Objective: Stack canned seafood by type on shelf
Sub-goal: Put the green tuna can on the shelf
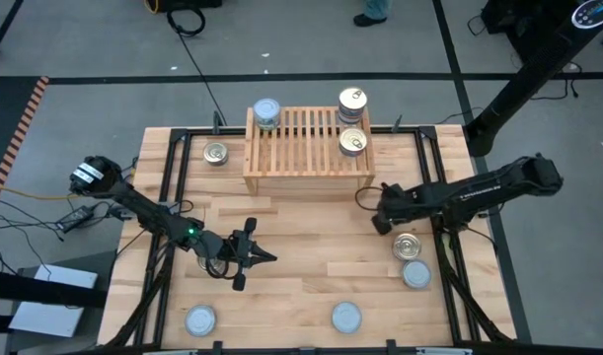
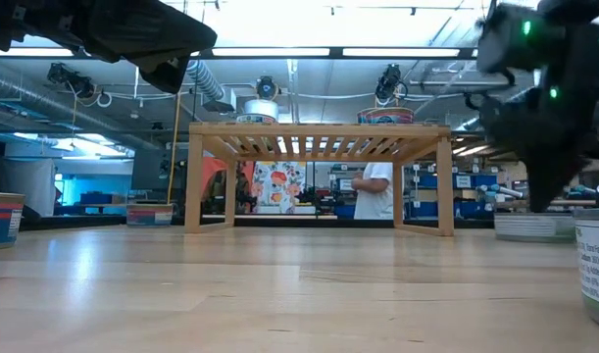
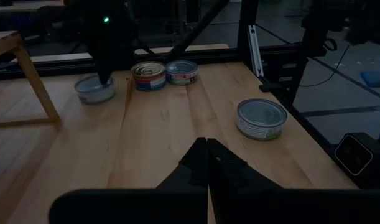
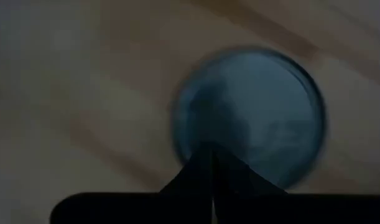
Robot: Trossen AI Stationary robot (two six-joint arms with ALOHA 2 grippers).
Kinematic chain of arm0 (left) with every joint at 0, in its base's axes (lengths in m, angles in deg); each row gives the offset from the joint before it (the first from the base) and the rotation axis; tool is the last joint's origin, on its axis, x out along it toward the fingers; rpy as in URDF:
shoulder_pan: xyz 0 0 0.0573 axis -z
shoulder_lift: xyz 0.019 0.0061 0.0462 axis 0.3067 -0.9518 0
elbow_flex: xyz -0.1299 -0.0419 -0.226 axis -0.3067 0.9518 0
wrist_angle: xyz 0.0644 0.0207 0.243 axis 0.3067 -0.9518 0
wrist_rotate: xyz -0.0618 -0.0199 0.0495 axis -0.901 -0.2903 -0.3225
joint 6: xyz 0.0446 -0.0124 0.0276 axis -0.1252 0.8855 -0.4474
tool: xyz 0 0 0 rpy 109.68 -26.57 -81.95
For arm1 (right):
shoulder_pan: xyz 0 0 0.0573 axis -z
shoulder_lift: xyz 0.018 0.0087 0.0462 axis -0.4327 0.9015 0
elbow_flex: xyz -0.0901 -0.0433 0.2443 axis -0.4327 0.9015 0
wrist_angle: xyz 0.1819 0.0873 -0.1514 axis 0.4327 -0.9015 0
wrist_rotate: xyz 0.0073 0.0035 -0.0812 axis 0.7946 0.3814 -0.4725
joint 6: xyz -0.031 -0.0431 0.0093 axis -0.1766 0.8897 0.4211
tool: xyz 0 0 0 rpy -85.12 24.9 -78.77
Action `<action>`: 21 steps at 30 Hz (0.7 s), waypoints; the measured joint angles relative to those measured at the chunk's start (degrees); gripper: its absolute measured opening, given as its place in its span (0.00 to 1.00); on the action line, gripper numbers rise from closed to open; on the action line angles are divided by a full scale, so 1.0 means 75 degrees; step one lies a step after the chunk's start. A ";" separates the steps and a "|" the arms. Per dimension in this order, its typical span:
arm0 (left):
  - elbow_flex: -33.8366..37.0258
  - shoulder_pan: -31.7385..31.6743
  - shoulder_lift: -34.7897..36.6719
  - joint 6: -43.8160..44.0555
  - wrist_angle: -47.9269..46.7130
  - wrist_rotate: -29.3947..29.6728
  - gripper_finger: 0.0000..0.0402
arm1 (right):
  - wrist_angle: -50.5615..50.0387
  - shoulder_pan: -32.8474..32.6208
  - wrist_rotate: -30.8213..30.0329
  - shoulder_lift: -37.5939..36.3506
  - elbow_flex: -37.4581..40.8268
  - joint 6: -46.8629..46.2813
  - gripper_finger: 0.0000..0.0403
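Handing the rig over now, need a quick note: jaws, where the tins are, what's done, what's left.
Left gripper: jaws shut, empty, over the front-left tabletop.
Right gripper: jaws shut, empty; its wrist view looks down on a plain-lidded tin.
On the light wooden slatted shelf: one silvery-blue-lidded round tin at back left, golden pull-tab tins and at right.
On the plank table: golden tin left of the shelf, golden tin and silvery tin at right, silvery tins and along the front.
Left: shelve the seven tins on the table by type.
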 joint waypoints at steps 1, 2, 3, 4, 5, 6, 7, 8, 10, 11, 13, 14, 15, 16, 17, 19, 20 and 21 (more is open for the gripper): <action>-0.0001 0.0000 0.0003 0.0000 0.0000 0.0000 0.00 | 0.0306 -0.0104 0.0058 -0.0016 -0.0047 0.0106 0.01; 0.0000 0.0000 0.0003 0.0000 0.0000 0.0000 0.00 | 0.0630 -0.0211 0.0104 -0.0018 -0.0059 0.0186 0.01; 0.0000 -0.0003 0.0003 0.0000 -0.0003 0.0000 0.00 | 0.0877 -0.0318 0.0090 0.0028 -0.0059 0.0233 0.01; -0.0001 -0.0002 0.0002 0.0000 -0.0003 0.0000 0.00 | 0.1068 -0.0418 0.0068 0.0101 -0.0059 0.0245 0.01; -0.0002 0.0000 0.0002 0.0000 -0.0005 0.0000 0.00 | 0.1238 -0.0514 0.0028 0.0190 -0.0059 0.0260 0.01; -0.0003 -0.0001 0.0002 0.0000 -0.0008 0.0000 0.00 | 0.1357 -0.0615 -0.0032 0.0295 -0.0059 0.0268 0.01; -0.0003 -0.0001 0.0002 0.0000 -0.0009 0.0000 0.00 | 0.1421 -0.0712 -0.0063 0.0420 -0.0059 0.0279 0.01; -0.0003 -0.0001 0.0001 0.0000 -0.0009 0.0000 0.00 | 0.1475 -0.0798 -0.0082 0.0556 -0.0059 0.0318 0.01; -0.0001 -0.0001 0.0001 0.0000 -0.0009 0.0000 0.00 | 0.1669 -0.0966 -0.0024 0.0798 -0.0059 0.0415 0.01; -0.0003 0.0000 0.0000 0.0000 -0.0009 0.0000 0.00 | 0.1763 -0.1048 0.0024 0.0915 -0.0058 0.0470 0.01; -0.0003 0.0000 0.0000 0.0000 -0.0009 0.0000 0.00 | 0.2106 -0.1212 0.0149 0.1068 -0.0056 0.0545 0.01; -0.0003 0.0000 0.0000 0.0000 -0.0009 0.0000 0.00 | 0.2262 -0.1297 0.0198 0.1101 -0.0056 0.0585 0.01; -0.0003 0.0000 0.0002 0.0000 -0.0009 0.0000 0.00 | 0.2391 -0.1380 0.0205 0.1128 -0.0056 0.0641 0.01; -0.0003 0.0000 0.0001 0.0000 -0.0009 0.0000 0.00 | 0.2497 -0.1460 0.0205 0.1137 -0.0070 0.0693 0.01; -0.0003 -0.0003 0.0000 -0.0001 -0.0009 0.0000 0.00 | 0.2505 -0.1537 0.0191 0.1137 -0.0121 0.0727 0.01; -0.0003 0.0000 0.0000 0.0000 -0.0006 0.0000 0.00 | 0.2451 -0.1688 0.0118 0.1117 -0.0290 0.0798 0.01; -0.0003 -0.0002 0.0000 0.0000 -0.0009 0.0000 0.00 | 0.2376 -0.1754 0.0065 0.1100 -0.0399 0.0866 0.01; -0.0003 0.0000 0.0000 0.0000 -0.0009 0.0000 0.00 | 0.2255 -0.1818 -0.0019 0.1095 -0.0509 0.0923 0.01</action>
